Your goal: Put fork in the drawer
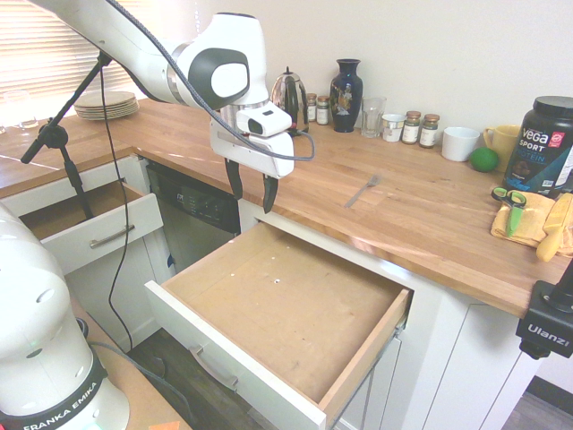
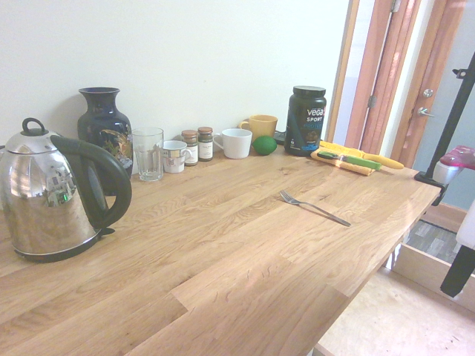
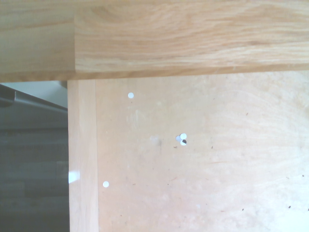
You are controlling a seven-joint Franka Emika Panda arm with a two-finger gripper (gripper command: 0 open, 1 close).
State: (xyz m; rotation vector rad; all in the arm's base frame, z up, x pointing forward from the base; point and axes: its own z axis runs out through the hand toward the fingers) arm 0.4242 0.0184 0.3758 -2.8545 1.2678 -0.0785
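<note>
Two black fingers of the white arm's gripper [image 1: 253,190] are standing apart, holding nothing, near the counter's edge. The slim silver-grey metal fork [image 1: 363,191] is lying on the light wooden counter [image 2: 223,252], beyond the open white-fronted wooden drawer [image 1: 286,305]. I'm worrying that its thin handle is sitting so flat that fingertips closing too high could miss it, or pressing too low could scrape the wood.

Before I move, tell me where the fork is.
In the first exterior view, the fork lies on the wooden countertop, behind the open wide drawer.
</note>
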